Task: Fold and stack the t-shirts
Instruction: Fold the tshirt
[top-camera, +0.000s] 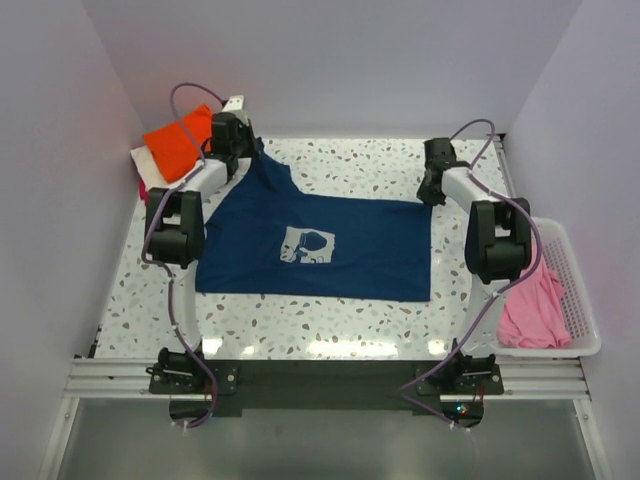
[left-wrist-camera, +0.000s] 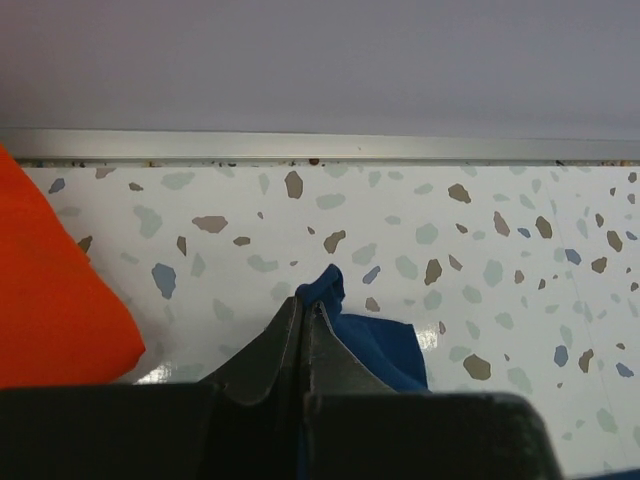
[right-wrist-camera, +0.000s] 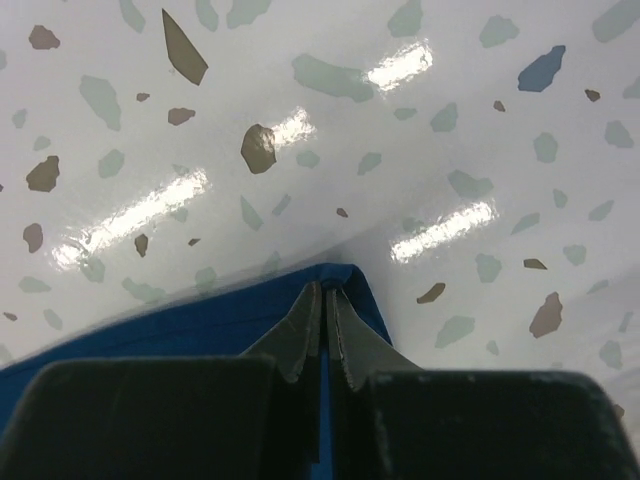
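The navy shirt (top-camera: 340, 245) carries a pale print (top-camera: 307, 245). Left of it is an orange shirt (top-camera: 178, 143); right of it, a pink shirt (top-camera: 528, 305) in a white basket (top-camera: 578, 290). The table (top-camera: 350, 165) under it is white, flecked grey, brown and blue.

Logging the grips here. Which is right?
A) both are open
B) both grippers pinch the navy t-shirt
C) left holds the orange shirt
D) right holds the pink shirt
B: in the wrist views the left gripper and the right gripper are each shut on the navy t-shirt at its far edge.
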